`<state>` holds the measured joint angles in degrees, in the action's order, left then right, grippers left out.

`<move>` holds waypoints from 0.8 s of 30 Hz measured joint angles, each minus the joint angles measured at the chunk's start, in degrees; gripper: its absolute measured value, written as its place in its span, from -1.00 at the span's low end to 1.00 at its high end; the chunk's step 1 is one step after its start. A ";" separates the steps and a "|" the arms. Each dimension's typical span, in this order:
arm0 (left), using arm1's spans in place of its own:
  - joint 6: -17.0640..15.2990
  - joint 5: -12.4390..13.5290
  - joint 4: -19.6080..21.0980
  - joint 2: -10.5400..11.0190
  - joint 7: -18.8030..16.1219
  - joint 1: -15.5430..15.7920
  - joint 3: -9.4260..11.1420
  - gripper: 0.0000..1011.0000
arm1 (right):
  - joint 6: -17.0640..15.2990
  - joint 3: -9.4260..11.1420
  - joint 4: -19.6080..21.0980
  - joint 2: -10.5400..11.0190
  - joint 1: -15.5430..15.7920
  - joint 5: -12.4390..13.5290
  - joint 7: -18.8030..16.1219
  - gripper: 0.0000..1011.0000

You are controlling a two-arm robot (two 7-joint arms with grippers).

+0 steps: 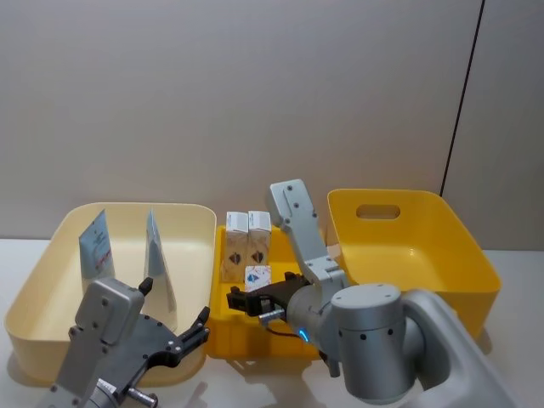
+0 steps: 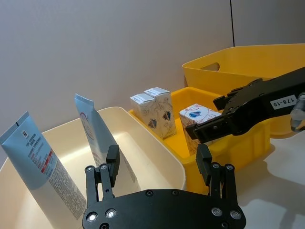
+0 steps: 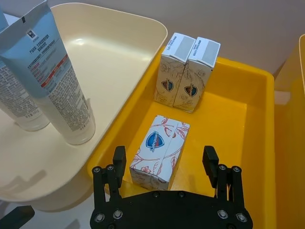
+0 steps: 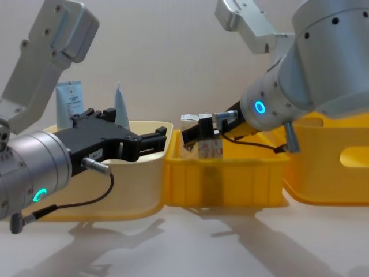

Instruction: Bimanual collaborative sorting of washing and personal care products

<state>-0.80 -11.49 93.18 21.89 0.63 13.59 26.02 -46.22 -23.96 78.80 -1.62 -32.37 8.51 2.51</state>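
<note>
We start with a small white carton (image 3: 159,150), printed in red and blue, which sits alone in the small yellow tray (image 3: 238,124) with its blue-logo face turned up. At the far end of the same tray we see two more cartons (image 3: 188,71) standing upright, touching each other side by side. The right hand (image 3: 164,160) hangs low over the near part of the tray with its two black fingers (image 3: 119,162) spread wide, one on each side of the lone carton. There is a gap on both sides, so it holds nothing.

To the robot's left of the tray, touching it, is the cream bin (image 1: 51,255). In it we find two tall light-blue-and-white tubes (image 1: 96,242) standing on their caps, crimped ends up, near each other towards the back. The left hand (image 2: 158,160) hovers above the near rim of this bin. Its fingers are wide open and empty, and it points past the tubes while staying well apart from them.

To the robot's right of the tray we see a larger yellow bin (image 1: 459,246) with a handle slot in its far wall. All three containers rest on the pale tabletop (image 1: 255,382).
</note>
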 joint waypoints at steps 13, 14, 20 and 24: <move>0.00 0.01 0.00 0.00 0.00 0.00 0.00 0.98 | 3.33 0.84 -2.88 -1.76 0.14 -0.80 1.44 0.98; 0.00 0.00 0.00 0.00 0.00 0.00 0.00 0.98 | 3.33 0.84 -2.88 -1.76 0.14 -0.80 1.44 0.98; 0.00 0.00 0.00 0.00 0.00 0.00 0.00 0.98 | 4.51 1.36 -4.31 -2.51 -0.11 -1.16 2.04 0.98; 0.00 0.00 0.00 0.00 0.00 0.00 0.00 0.98 | 4.98 1.60 -4.84 -2.83 -0.22 -1.27 2.25 0.98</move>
<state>-0.80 -11.48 93.17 21.89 0.63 13.59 26.02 -41.24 -22.36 73.97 -4.45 -32.58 7.24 4.76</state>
